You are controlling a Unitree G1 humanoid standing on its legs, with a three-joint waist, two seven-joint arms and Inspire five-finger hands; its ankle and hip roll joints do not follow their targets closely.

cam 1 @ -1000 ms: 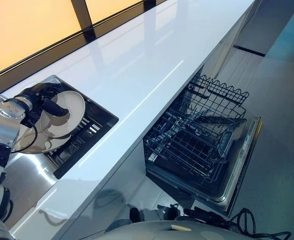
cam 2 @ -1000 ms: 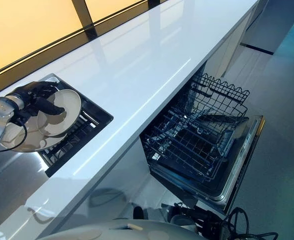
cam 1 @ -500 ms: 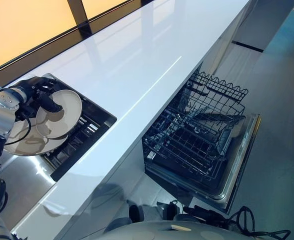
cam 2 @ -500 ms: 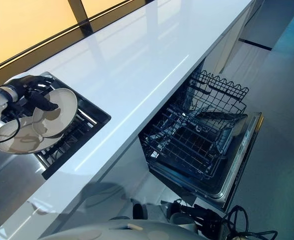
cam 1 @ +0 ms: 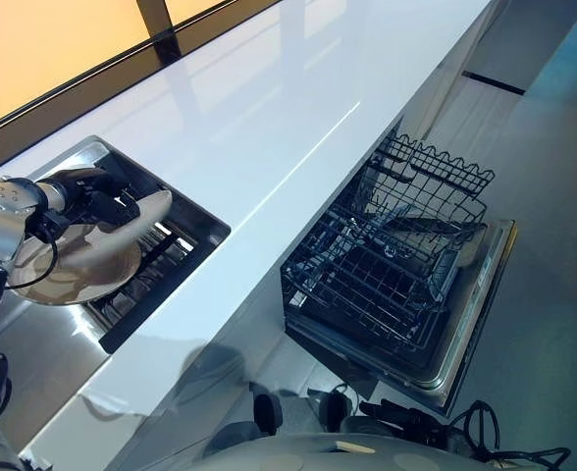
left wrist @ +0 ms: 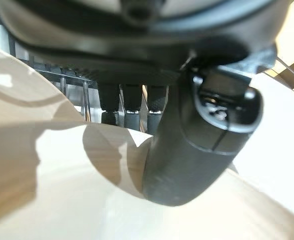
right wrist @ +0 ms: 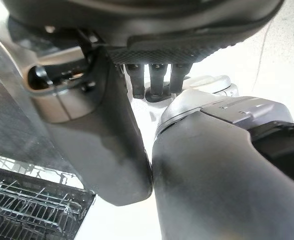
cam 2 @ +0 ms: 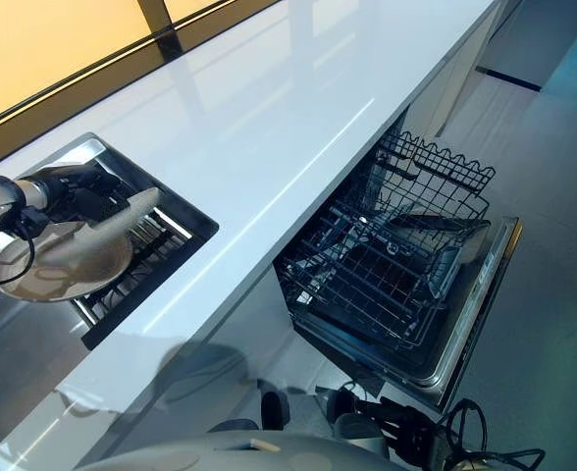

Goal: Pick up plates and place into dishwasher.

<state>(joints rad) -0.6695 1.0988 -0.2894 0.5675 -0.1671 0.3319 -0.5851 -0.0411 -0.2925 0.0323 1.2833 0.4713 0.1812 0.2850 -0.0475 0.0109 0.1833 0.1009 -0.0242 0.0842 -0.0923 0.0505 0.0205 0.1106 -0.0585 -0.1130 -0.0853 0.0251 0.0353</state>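
The white counter (cam 1: 298, 118) is lying between the sink (cam 1: 176, 245) and the open dishwasher (cam 1: 465, 334), whose wire rack (cam 1: 387, 265) is standing pulled out. The left hand (cam 1: 97, 196) is pinching the small plate (cam 1: 141, 218) over a larger plate (cam 1: 73, 267), now tipped more upright than before. The right hand is open and empty
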